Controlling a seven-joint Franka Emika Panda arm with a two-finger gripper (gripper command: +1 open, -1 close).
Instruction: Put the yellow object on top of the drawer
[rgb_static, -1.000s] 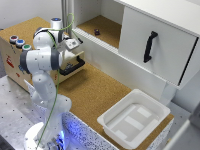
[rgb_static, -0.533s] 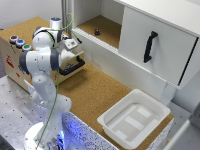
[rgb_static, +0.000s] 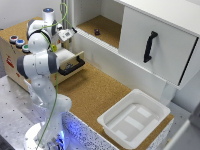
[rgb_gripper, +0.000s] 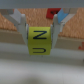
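Gripping the yellow object between its two fingers, the end effector was closed on the block's sides, leaving its lettered face clear in the wrist view. It hung above the drawer, the small light-wood cabinet, whose pull-out tray with the black bar handle stood open toward the cork tabletop; in my judgement the block was held high so that it could be lowered onto the cabinet's brown top. The white tub sat well apart from the drawer.
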